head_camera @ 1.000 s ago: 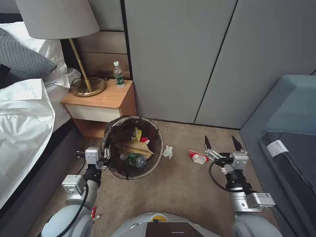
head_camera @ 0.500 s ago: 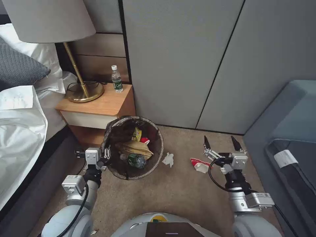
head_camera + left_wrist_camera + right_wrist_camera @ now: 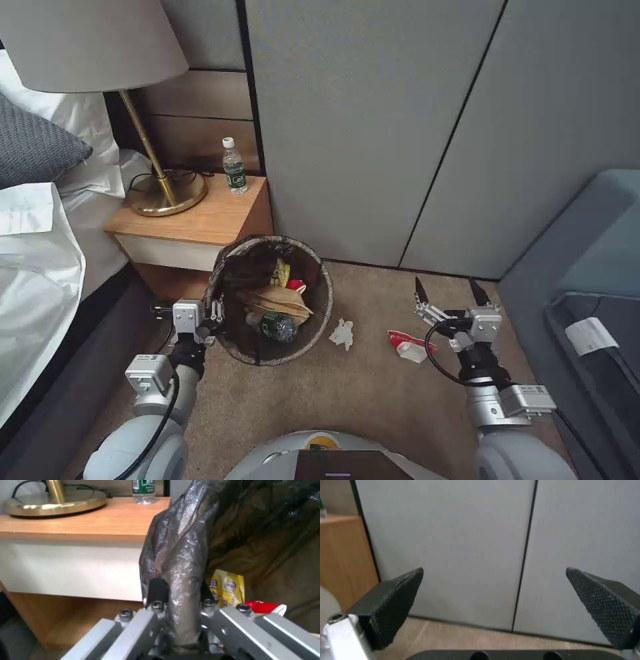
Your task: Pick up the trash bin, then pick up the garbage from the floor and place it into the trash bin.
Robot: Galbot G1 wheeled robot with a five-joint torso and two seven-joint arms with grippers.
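Beside the nightstand [image 3: 193, 223], left pincer [image 3: 215, 313] grips the trash bin [image 3: 270, 300]; right pincer [image 3: 450, 293] gapes wide near a cup [image 3: 410, 345] and tissue [image 3: 342, 333]. Camera has shifted rightward.

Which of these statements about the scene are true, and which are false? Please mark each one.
1. The left gripper is shut on the rim of the bin. True.
2. The right gripper holds the red wrapper. False: it is open and holds nothing; the wrapper lies on the carpet beside it.
3. The tissue lies on the floor between the bin and the wrapper. True.
4. The bin is empty. False: a brown paper bag, a green-labelled bottle and a yellow wrapper are in it.
5. A water bottle stands on the nightstand next to the lamp base. True.
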